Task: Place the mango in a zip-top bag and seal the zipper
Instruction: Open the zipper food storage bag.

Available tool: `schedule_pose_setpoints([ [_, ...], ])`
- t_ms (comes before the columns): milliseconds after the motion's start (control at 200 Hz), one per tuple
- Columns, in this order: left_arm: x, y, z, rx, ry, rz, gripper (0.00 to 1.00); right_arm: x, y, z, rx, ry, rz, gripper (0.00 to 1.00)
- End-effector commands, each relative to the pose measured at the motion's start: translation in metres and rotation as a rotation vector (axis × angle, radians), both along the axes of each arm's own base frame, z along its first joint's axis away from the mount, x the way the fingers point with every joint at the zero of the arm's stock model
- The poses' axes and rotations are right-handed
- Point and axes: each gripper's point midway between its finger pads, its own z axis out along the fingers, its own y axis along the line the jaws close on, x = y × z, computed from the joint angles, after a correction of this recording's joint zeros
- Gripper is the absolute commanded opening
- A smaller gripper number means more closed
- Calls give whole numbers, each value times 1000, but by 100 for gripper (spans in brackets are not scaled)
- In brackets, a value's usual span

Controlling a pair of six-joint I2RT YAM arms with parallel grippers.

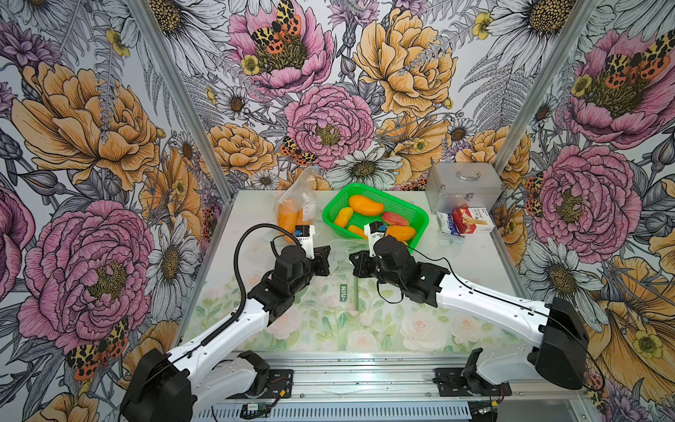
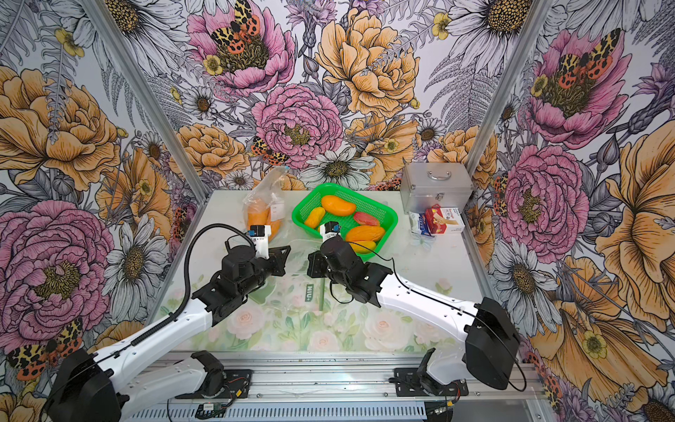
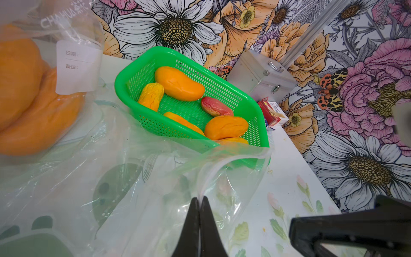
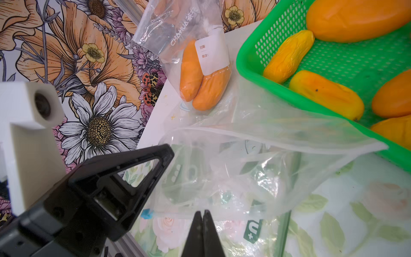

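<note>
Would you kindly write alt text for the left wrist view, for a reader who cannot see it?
The left gripper, shut, pinches the rim of an empty clear bag whose mouth gapes open. Beyond it sits a green basket of mangoes; a second bag holding mangoes and a metal case flank it.

The left arm [image 1: 226, 329] is reaching in from the lower left of a top view and the right arm [image 1: 485, 307] from the lower right. Both are stretching low and bending at the wrists, so that they are nearly meeting at the frame's centre. The left gripper [image 3: 200, 201] is pinching the bag [image 3: 155, 178] by its edge with jaws pressed together, while the right gripper [image 4: 202, 213] is facing it close by, jaws pressed tip to tip.
</note>
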Motion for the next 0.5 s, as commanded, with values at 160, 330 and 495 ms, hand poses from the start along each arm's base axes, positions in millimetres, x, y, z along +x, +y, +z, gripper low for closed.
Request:
schedule_pose_setpoints([
  [160, -5, -12, 37, -118, -59, 2, 0, 46, 43, 0, 143, -102, -56, 3],
  [330, -9, -16, 50, -182, -91, 7, 0, 68, 61, -19, 166, -64, -82, 3],
  [495, -8, -1, 67, -182, -188, 76, 0, 79, 48, -67, 104, 54, -163, 8],
])
